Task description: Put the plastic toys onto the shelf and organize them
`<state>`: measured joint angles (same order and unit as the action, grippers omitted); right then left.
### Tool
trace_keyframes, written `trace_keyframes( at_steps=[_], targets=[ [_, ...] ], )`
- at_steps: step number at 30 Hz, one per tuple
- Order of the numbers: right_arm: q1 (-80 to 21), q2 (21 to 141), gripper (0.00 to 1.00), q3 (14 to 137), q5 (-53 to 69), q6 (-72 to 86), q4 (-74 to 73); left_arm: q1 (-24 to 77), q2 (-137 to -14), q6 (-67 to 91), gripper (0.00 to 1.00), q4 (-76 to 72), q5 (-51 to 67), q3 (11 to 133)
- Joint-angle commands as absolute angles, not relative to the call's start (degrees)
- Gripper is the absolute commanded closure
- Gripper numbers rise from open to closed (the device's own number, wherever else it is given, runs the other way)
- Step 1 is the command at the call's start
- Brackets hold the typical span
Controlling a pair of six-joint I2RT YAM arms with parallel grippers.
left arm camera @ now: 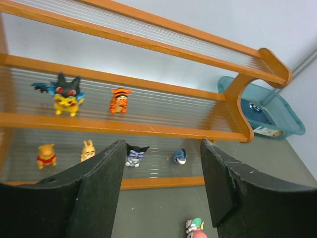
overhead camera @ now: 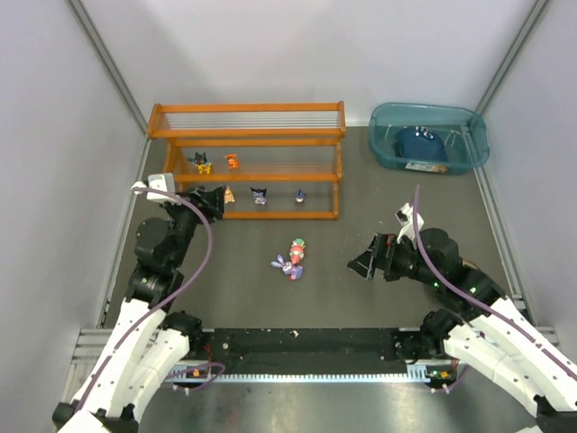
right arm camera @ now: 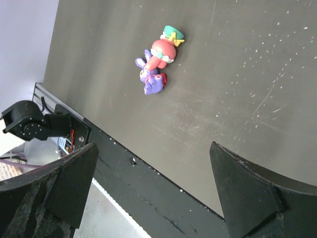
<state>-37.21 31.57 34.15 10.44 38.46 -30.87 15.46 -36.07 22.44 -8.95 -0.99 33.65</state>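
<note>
Toys not yet on the shelf (overhead camera: pixel 248 133): two. They lie on the table in front of its lower tier, a little right of its middle. The pink-red-white figure (overhead camera: pixel 298 248) is the one nearer the shelf. The purple bunny (overhead camera: pixel 287 266) lies touching it on the side away from the shelf. Both are on their sides. Taken together, the pair's long axis runs roughly from the shelf toward the arm bases, slightly skewed.

Shelf stock: a black-yellow figure (left arm camera: pixel 67 94) and an orange figure (left arm camera: pixel 119 99) stand on the left part of the middle tier. Four small figures line the lower tier, among them a tan one (left arm camera: pixel 87 150) and a navy-white one (left arm camera: pixel 134 153).

Right gripper (overhead camera: pixel 365 262): jaws wide, holding nothing. It sits out in front of the shelf's right end, about as far from the shelf as the pair. It faces the pair, which lies ahead of the fingers in the wrist view.

Left gripper (overhead camera: pixel 213 200): jaws wide, empty. It is at the left end of the shelf's lower tier and points into the shelf, away from the pair.

Judgement: the right arm is nearer and already aimed, so the pick looks like its job. Because the two toys touch, closing on one may drag the other.
</note>
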Motion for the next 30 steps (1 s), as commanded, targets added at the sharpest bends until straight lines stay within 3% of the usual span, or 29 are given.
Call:
trace_keyframes(
  at_steps=[1,5,14,19,30],
  targets=[
    [-36.65,33.21,0.04,34.54,8.26,38.32,-28.48,15.47,-32.79,24.17,0.31,10.18,-7.82,40.68],
    [-36.65,36.82,0.04,34.37,10.80,37.36,-26.11,15.47,-32.78,21.98,0.23,15.46,-3.71,43.33],
    [-37.17,50.25,0.07,33.40,14.68,38.67,-13.37,15.47,-29.45,21.62,0.21,14.68,5.00,38.68],
    [-42.79,59.84,0.07,37.43,11.09,39.38,-9.67,15.56,-28.57,21.10,0.01,16.34,7.20,38.32],
    [-48.16,77.07,0.19,40.69,13.62,46.31,3.85,15.47,-26.89,20.65,0.01,19.95,8.26,38.94]
  ],
)
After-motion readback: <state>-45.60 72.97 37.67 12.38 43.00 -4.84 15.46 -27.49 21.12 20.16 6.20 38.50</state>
